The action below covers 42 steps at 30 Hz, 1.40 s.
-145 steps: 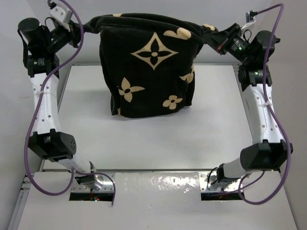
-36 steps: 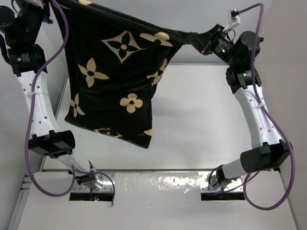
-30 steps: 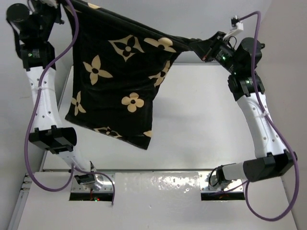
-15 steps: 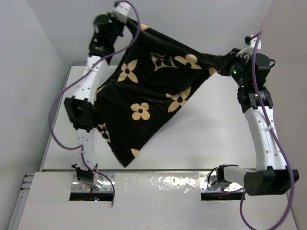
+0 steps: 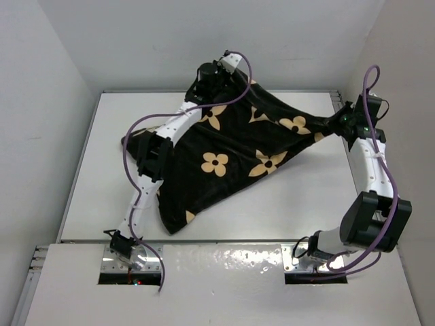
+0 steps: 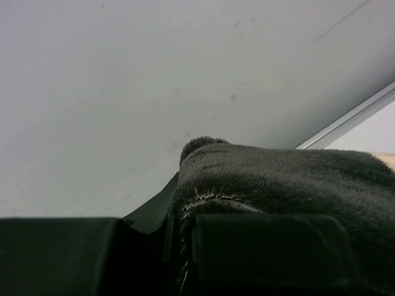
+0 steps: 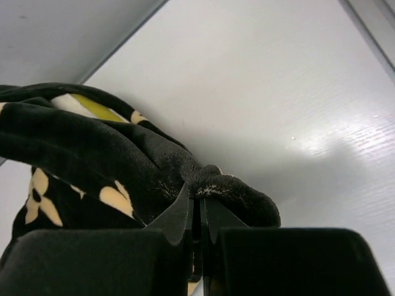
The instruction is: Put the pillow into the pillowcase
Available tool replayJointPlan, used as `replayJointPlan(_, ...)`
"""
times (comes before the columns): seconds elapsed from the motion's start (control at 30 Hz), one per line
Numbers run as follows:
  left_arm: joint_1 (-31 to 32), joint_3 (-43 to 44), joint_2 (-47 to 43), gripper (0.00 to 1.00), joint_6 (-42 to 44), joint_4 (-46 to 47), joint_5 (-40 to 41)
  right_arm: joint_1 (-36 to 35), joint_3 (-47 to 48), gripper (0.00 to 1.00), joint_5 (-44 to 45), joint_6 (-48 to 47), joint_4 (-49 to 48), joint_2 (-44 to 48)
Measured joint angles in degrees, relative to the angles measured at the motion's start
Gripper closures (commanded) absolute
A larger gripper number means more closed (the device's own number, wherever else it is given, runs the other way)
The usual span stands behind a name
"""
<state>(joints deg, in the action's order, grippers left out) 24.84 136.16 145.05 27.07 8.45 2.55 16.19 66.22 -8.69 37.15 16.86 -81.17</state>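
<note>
The black pillowcase (image 5: 231,156) with tan flower motifs hangs spread and bulging, only its near part on the white table (image 5: 292,204). My left gripper (image 5: 221,88) is shut on its far edge at the back middle; in the left wrist view (image 6: 179,246) the plush fabric (image 6: 278,179) bunches over the fingers. My right gripper (image 5: 334,124) is shut on the case's right corner, and in the right wrist view (image 7: 200,216) a fold of it (image 7: 234,191) is pinched between the tips. A white and yellow sliver (image 7: 92,108), seemingly the pillow's piped edge, shows among the folds. The rest of the pillow is hidden.
White walls (image 5: 61,102) enclose the table at the left, back and right. My left arm (image 5: 146,159) lies across the case's left part. The right arm (image 5: 370,170) runs along the table's right edge. Bare table shows at the left (image 5: 102,190).
The case hung in the air between both raised grippers; now only its near part lies on the table. My left gripper swung from the far left to the back middle and down. My right gripper dropped toward the right edge.
</note>
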Motion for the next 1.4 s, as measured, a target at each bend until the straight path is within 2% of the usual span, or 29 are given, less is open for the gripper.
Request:
replayJointPlan(0.03, 0.4, 0.0, 0.3, 0.97, -0.1, 1.2, 0.0, 0.2, 0.0, 0.89, 0.9, 0.0, 0.5, -0.2)
replayJointPlan(0.07, 1.0, 0.0, 0.5, 0.89, -0.3, 2.5, 0.0, 0.2, 0.0, 0.70, 1.9, -0.1, 0.9, -0.2)
replayJointPlan(0.1, 1.5, 0.0, 0.6, 0.76, -0.5, 3.3, 0.1, 0.2, 0.0, 0.19, 3.0, -0.1, 1.3, -0.2)
replayJointPlan(0.13, 1.9, 0.0, 0.6, 0.36, -0.7, 4.1, 0.0, 0.1, 0.0, 0.02, 4.4, -0.6, 1.5, -0.2)
replayJointPlan(0.17, 2.3, 0.0, 0.6, 0.04, -0.8, 5.1, -0.2, 0.1, 0.0, 0.01, 5.8, -1.3, 1.6, -0.2)
replayJointPlan(0.2, 2.6, 0.0, 0.6, 0.00, -1.4, 5.9, -0.3, 0.0, 0.0, 0.01, 7.2, -2.2, 1.7, -0.2)
replayJointPlan(0.33, 3.7, -0.1, 0.4, 0.00, -1.8, 6.6, -0.6, -2.1, 0.3, 0.01, 12.9, -5.4, 2.3, -0.2)
replayJointPlan(0.5, 3.7, -1.0, -1.9, 0.00, -1.5, 1.5, -0.1, -11.1, 2.6, 0.04, 14.7, -13.1, 1.1, -2.6)
replayJointPlan(0.53, 3.2, -1.9, -4.0, 0.00, -1.9, -1.9, 0.1, -12.5, 3.7, 0.45, 13.9, -14.9, 0.7, -4.1)
replayJointPlan(0.6, 1.3, -3.1, -7.8, 0.37, -4.0, -8.8, -0.2, -15.1, 6.8, 0.96, 9.5, -18.3, -0.2, -8.6)
replayJointPlan(0.63, -0.1, -3.7, -9.9, 0.56, -5.0, -12.2, -1.1, -15.8, 9.0, 0.96, 7.8, -18.9, -0.3, -11.3)
replayJointPlan(0.67, -2.3, -4.9, -12.6, 0.81, -6.3, -16.1, -2.3, -16.1, 11.4, 0.90, 6.2, -18.8, -0.5, -14.2)
replayJointPlan(0.7, -4.6, -6.6, -15.5, 0.86, -7.6, -19.4, -3.4, -16.2, 13.9, 0.82, 4.8, -18.4, -0.7, -17.4)
replayJointPlan(0.73, -7.6, -8.8, -18.9, 0.87, -8.3, -22.8, -4.8, -15.8, 16.7, 0.69, 3.7, -17.8, -0.5, -20.6)
replayJointPlan(0.77, -11.2, -11.6, -22.6, 0.83, -9.1, -25.8, -5.8, -15.4, 18.8, 0.53, 2.9, -17.2, -0.8, -23.2)
replayJointPlan(0.83, -17.6, -19.1, -29.7, 0.68, -10.0, -30.1, -7.4, -14.1, 23.4, 0.41, 1.3, -15.6, -1.0, -29.2)
replayJointPlan(0.87, -21.3, -23.9, -33.4, 0.50, -10.4, -32.2, -7.9, -13.5, 25.5, 0.31, 0.4, -14.6, -1.1, -32.0)
replayJointPlan(0.93, -26.5, -32.4, -38.8, 0.36, -11.0, -35.6, -8.5, -12.6, 28.6, 0.20, -1.2, -12.9, -1.4, -36.5)
replayJointPlan(1.0, -28.6, -39.5, -41.4, 0.18, -12.1, -37.8, -10.1, -12.0, 30.1, 0.13, -2.5, -11.6, -1.7, -39.7)
replayJointPlan(1.07, -28.9, -45.6, -41.6, 0.00, -13.7, -40.0, -13.0, -12.0, 30.1, 0.13, -3.2, -10.5, -1.4, -41.7)
replayJointPlan(1.17, -28.9, -52.9, -39.9, 0.00, -16.4, -42.2, -17.7, -12.2, 30.1, 0.15, -2.4, -9.0, -1.0, -44.6)
replayJointPlan(1.2, -28.8, -54.9, -39.2, 0.00, -17.1, -42.4, -18.8, -12.2, 30.1, 0.16, -1.7, -8.6, -0.7, -45.4)
replayJointPlan(1.27, -28.7, -57.0, -38.1, 0.00, -18.3, -41.8, -20.1, -12.2, 30.1, 0.30, -0.2, -8.0, 0.3, -47.1)
replayJointPlan(1.3, -28.7, -57.8, -38.1, 0.00, -18.6, -40.9, -20.7, -12.1, 30.1, 0.40, 0.6, -7.6, 0.7, -47.9)
replayJointPlan(1.33, -28.7, -58.1, -38.1, 0.02, -19.1, -40.2, -21.2, -12.0, 30.1, 0.66, 1.2, -7.2, 1.0, -48.5)
replayJointPlan(1.4, -28.7, -58.4, -38.1, 0.12, -19.7, -38.9, -21.7, -11.6, 29.6, 0.96, 1.9, -5.9, 1.5, -49.4)
